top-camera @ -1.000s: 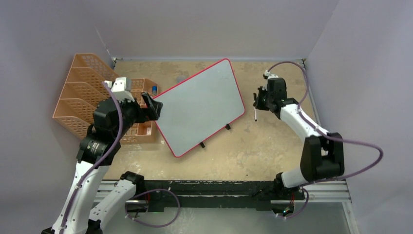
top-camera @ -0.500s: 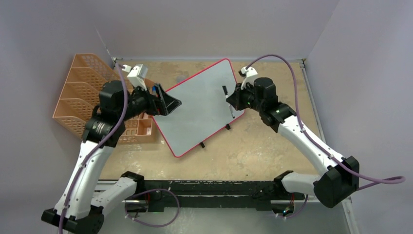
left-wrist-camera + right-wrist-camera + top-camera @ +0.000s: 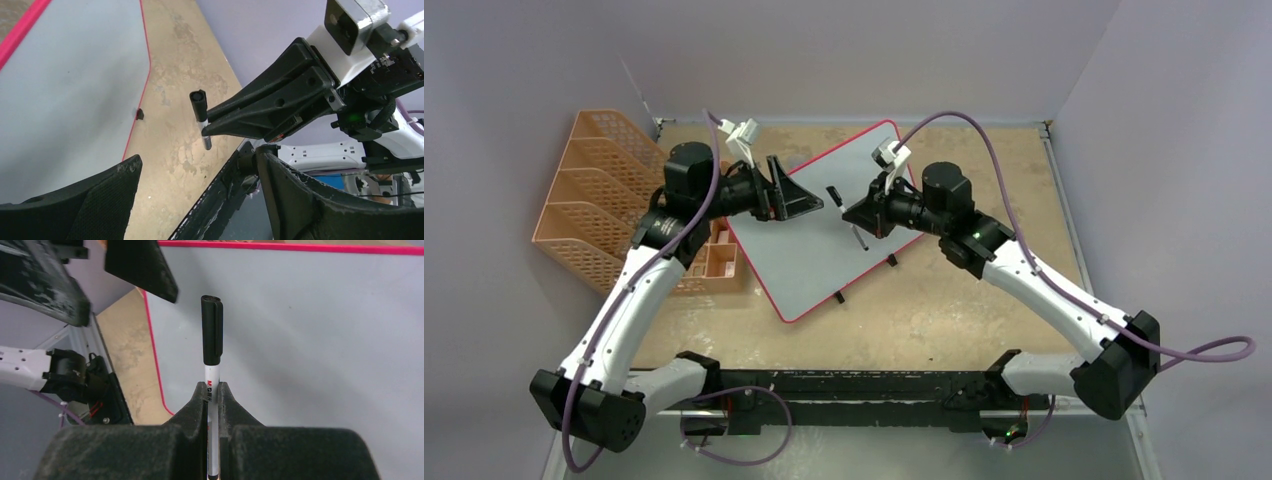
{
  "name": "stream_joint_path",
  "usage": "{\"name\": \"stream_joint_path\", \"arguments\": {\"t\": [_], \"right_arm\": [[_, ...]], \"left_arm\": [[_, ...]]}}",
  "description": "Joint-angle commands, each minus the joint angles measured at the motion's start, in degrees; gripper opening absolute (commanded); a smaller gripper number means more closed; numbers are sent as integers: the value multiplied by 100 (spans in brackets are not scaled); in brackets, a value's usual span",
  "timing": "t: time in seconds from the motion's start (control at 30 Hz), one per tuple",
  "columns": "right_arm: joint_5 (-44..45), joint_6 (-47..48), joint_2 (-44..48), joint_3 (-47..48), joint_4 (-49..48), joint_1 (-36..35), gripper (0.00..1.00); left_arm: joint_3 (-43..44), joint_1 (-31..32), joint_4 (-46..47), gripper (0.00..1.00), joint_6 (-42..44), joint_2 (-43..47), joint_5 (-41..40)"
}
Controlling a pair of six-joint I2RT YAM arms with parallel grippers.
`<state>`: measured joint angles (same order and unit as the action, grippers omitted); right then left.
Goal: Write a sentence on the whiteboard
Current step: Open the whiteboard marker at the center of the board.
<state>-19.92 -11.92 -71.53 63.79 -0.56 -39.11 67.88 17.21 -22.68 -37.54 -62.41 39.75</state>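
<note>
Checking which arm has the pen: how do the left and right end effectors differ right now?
The left end effector has its jaws spread and holds nothing; the right end effector is shut on a capped black marker. The left reaches in from the orange file rack's side, the right from the opposite side. Both hang above the whiteboard, tips facing each other.

The marker (image 3: 212, 347) carries a small red "M&G" brand mark on its white barrel
</note>
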Motion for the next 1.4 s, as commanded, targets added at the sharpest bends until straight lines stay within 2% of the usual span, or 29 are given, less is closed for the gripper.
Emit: {"name": "stream_joint_path", "arguments": {"t": [0.0,0.13,0.43,0.57,0.7,0.73,0.83,1.03,1.13,1.23,1.3,1.37], "right_arm": [[-680,70,-82,248,-520,-47,0],[-988,-39,-106,213,-749,-60,0],[-1216,-172,-178,165,-964,-104,0],[-1220,-220,-203,110,-1047,-119,0],[-1121,-243,-212,69,-1128,-115,0],[-1068,-264,-205,53,-1157,-119,0],[-937,-394,-119,-82,-1414,-114,0],[-894,-913,304,-603,-2138,-112,23],[-838,-1184,501,-896,-2558,-103,38],[-782,-1719,763,-1354,-3270,-74,49],[-718,-2136,939,-1673,-3758,-70,60],[-603,-2358,1076,-1946,-4173,-70,65]], "left_arm": [[-80,107,965,81,-370,-221,582],[-111,155,1250,74,-434,-378,640],[-214,244,1829,49,-701,-656,709],[-244,297,2008,32,-804,-738,722],[-278,343,2079,4,-886,-785,701],[-295,344,2090,0,-920,-773,666],[-372,344,2079,0,-1000,-652,345],[-720,336,2173,0,-1684,-187,-546],[-1070,335,2665,0,-2261,114,-895],[-1380,335,3010,0,-2779,334,-1161],[-1534,335,3145,0,-3104,474,-1363],[-1716,335,3336,0,-3397,604,-1497]]}}
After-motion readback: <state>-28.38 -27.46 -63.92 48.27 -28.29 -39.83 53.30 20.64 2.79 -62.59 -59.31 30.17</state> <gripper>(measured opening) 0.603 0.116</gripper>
